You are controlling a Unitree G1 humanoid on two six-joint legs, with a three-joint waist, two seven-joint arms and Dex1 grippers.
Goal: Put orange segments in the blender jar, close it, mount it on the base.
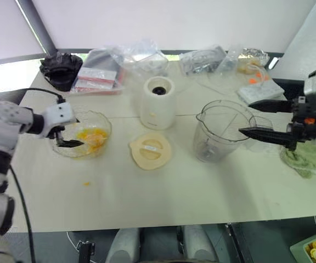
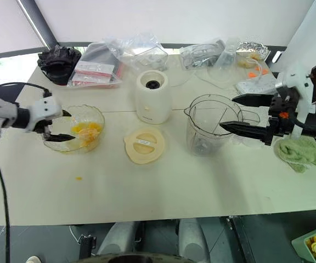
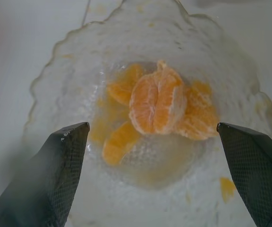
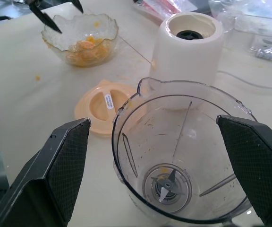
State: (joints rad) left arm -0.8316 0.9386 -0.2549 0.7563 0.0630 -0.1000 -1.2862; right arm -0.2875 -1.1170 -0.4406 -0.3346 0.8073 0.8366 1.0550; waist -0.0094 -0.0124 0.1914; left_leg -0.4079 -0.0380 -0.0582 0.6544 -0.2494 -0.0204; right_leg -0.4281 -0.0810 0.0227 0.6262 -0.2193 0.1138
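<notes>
Your left gripper (image 1: 69,137) hangs wide open, empty, over the orange segments (image 3: 160,105) in the glass bowl (image 1: 102,124); your right gripper (image 1: 248,117), equally spread and empty, flanks the blender jar (image 1: 218,131) beside the base (image 1: 158,102).

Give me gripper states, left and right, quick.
Left gripper: open, empty, fingers straddling the orange segments in the clear dish.
Right gripper: open, empty, poised at the blender jar.

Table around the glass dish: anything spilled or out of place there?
Yes. A small orange bit lies on the table in front of the glass dish, apart from the orange segments inside it. Looks like a dropped scrap.
</notes>
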